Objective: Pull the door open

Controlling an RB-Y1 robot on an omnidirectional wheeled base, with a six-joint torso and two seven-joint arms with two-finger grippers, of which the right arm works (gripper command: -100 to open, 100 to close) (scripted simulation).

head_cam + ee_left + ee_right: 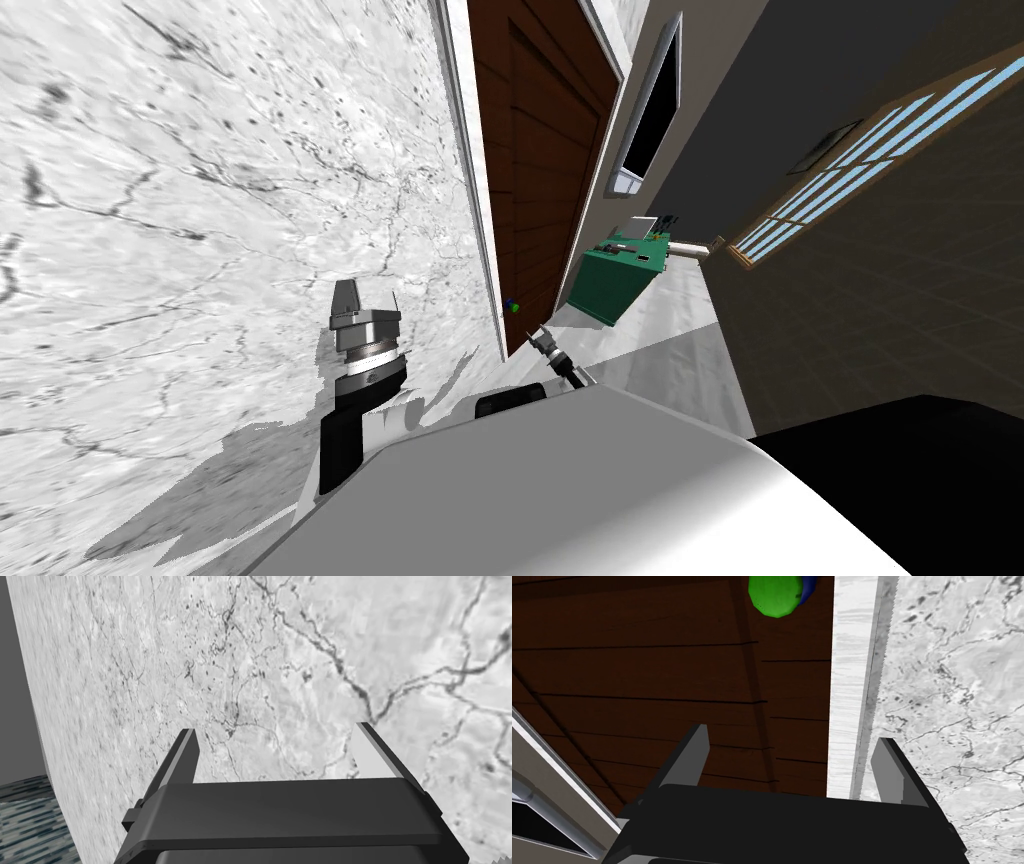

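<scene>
A dark brown panelled door (545,150) stands shut in a pale frame (478,230) set in a marbled grey wall. Its knob (512,307) is small, green with a blue part behind it. In the right wrist view the green knob (775,595) lies ahead of my right gripper (789,743), well beyond the fingertips and apart from them. That gripper is open, one finger before the door (637,686), the other before the marbled wall past the frame (848,691). My right gripper (541,338) sits just below the knob in the head view. My left gripper (368,298) is open, facing the marbled wall (300,666).
A green cabinet (620,280) with small items on top stands past the door along the same wall. Above it hangs a framed black panel (655,110). A dark wall with a barred window (850,170) closes the right side. A pale floor strip (680,330) runs between them.
</scene>
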